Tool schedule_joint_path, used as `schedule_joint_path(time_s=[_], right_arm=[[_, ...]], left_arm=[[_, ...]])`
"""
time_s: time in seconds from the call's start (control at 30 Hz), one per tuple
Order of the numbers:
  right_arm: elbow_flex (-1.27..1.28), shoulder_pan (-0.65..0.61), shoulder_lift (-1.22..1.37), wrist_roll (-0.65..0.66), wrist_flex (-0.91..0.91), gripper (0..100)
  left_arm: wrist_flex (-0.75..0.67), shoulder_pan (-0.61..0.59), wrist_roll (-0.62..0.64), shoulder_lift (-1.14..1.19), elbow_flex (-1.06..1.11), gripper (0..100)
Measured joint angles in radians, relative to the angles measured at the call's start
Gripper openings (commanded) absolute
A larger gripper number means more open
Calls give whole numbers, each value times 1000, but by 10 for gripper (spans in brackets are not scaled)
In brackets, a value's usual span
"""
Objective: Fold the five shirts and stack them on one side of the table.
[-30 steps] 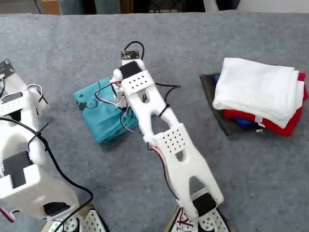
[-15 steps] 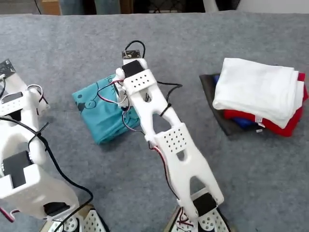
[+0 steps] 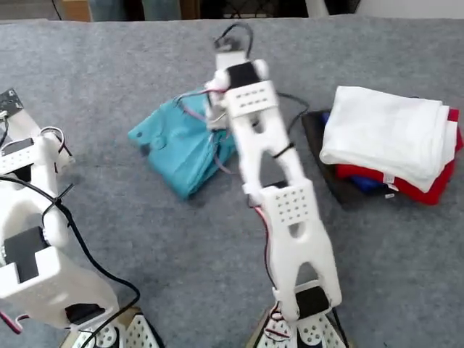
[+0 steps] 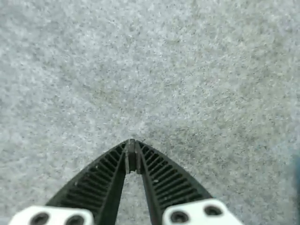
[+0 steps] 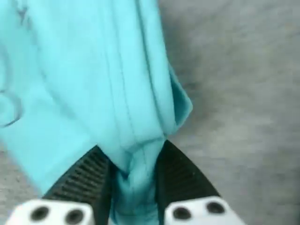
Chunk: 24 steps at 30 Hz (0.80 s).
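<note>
The teal shirt is a folded, layered packet at the middle of the worktop, towards its far side, with soft ridged folds and a dark printed mark near one corner. In the right wrist view, one bunched edge of it is pinched in the right claw, whose ribbed black fingers are nearly closed with a thick pleat of cloth between them. How much of the shirt lies flat on the felt cannot be made out. The right arm stretches long from its base at the near edge, its white perforated links almost in line and its wrist bent down over the shirt's right side, hiding the claw from above; thin wires trail across the cloth. To the right, near but apart, sits the stack: a puffy white shirt over a red shirt, a blue shirt and a dark shirt, the lower ones showing only as edges. The left arm is folded at the near left corner, partly cut off. Its left claw hangs over bare grey felt, fingertips pressed together on nothing.
</note>
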Motion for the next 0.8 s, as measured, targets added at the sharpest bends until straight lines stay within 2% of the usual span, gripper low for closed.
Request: schedule_joint_path(time_s=[0.2,0.4,0.8], right_arm=[[117,103,-170,160,0,14],[207,269,-302,282,2,14],[221,612,-497,419,2,14]], left_arm=[[0,0,0,0,0,29],[0,0,0,0,0,29],[0,0,0,0,0,29]])
